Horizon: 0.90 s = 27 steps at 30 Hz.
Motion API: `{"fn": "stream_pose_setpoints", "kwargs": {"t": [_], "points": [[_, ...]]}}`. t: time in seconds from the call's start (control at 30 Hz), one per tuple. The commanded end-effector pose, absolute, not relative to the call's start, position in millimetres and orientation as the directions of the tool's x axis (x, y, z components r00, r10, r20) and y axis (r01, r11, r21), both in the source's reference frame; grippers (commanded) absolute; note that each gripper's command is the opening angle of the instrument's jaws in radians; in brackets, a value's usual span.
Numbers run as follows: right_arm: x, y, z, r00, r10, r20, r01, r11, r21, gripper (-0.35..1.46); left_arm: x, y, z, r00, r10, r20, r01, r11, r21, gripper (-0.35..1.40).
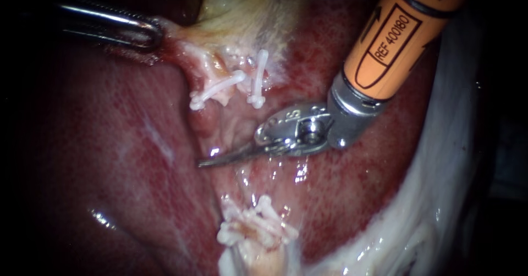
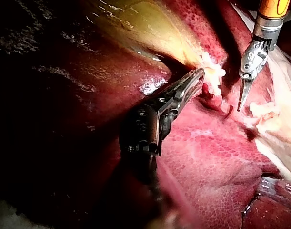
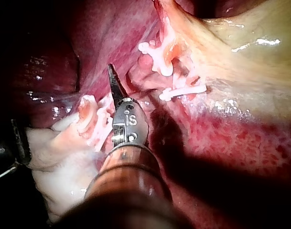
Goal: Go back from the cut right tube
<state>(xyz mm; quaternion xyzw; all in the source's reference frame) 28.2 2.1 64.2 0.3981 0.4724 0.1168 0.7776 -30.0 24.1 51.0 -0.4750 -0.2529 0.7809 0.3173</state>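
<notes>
Right now the pair of clips point(image 1: 257, 79) just below the yellowish gallbladder point(image 1: 242, 12) makes the handiest marker, so everything is placed from it. My left instrument point(image 1: 149, 34) comes in well to the left of that pair, its jaws clamped on the gallbladder's frayed edge, with tissue pinched from both sides (the left wrist view shows the same grip, the jaw tips just beside the pair). My right instrument point(image 1: 204, 162), orange-shafted with a metal wrist, lies below the pair and apart from it. Its two thin blades lie flat together, holding nothing and touching no clip. The cut tube point(image 1: 258, 257) shows as a pale stump farther below the pair, beyond the blades, capped by a clip cluster point(image 1: 258, 227) of several white clips bunched together. A stretch of raw wet tissue separates this stump from the pair, and the blades lie across it. Whether this is the right tube I cannot tell. Dark red liver point(image 1: 110, 160) spreads left of and below the pair, and a glistening white sheet point(image 1: 440, 199) runs well off to its right.
</notes>
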Motion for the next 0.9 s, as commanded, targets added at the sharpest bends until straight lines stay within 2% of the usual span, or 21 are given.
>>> {"fn": "stream_pose_setpoints", "kwargs": {"t": [0.03,0.07,0.13,0.17,0.23,0.43,0.57,0.63,0.77,0.9], "points": [[28.2,2.1,64.2,0.52,0.561,-0.645,0.204,0.651,0.731,-0.35,-30.0,24.1,51.1,-0.348,0.735,-0.582,-0.255,-0.671,-0.696,-0.35],[28.2,2.0,64.1,0.508,0.567,-0.648,0.21,0.648,0.732,-0.27,-30.0,24.1,51.1,-0.348,0.735,-0.582,-0.255,-0.671,-0.696,-0.35],[28.3,1.9,64.0,0.464,0.589,-0.661,0.226,0.644,0.731,0.69,-30.0,24.1,51.1,-0.348,0.735,-0.582,-0.254,-0.671,-0.696,-0.35],[28.4,1.9,63.9,0.444,0.599,-0.666,0.232,0.642,0.731,1.01,-30.0,24.1,51.1,-0.348,0.735,-0.582,-0.254,-0.671,-0.696,-0.35],[28.7,1.8,63.8,0.406,0.617,-0.674,0.244,0.638,0.73,1.25,-29.9,24.2,51.2,-0.348,0.735,-0.582,-0.254,-0.672,-0.696,-0.35],[29.3,1.8,63.9,0.392,0.622,-0.678,0.223,0.65,0.726,1.43,-29.8,24.3,51.4,-0.348,0.735,-0.582,-0.253,-0.672,-0.696,-0.35],[28.8,1.7,63.8,0.385,0.625,-0.679,0.208,0.658,0.723,1.43,-29.8,24.3,51.4,-0.348,0.735,-0.582,-0.253,-0.672,-0.696,-0.35],[28.0,1.6,63.6,0.376,0.628,-0.681,0.177,0.673,0.718,1.43,-29.8,24.3,51.4,-0.348,0.735,-0.582,-0.253,-0.672,-0.696,-0.35],[25.6,1.2,62.8,0.362,0.532,-0.765,0.107,0.792,0.601,1.43,-29.7,24.3,51.4,-0.349,0.735,-0.582,-0.253,-0.672,-0.696,-0.35],[22.6,1.0,61.7,0.444,0.396,-0.804,0.058,0.883,0.466,1.45,-29.6,24.3,51.5,-0.349,0.734,-0.582,-0.252,-0.672,-0.696,-0.35]]}}
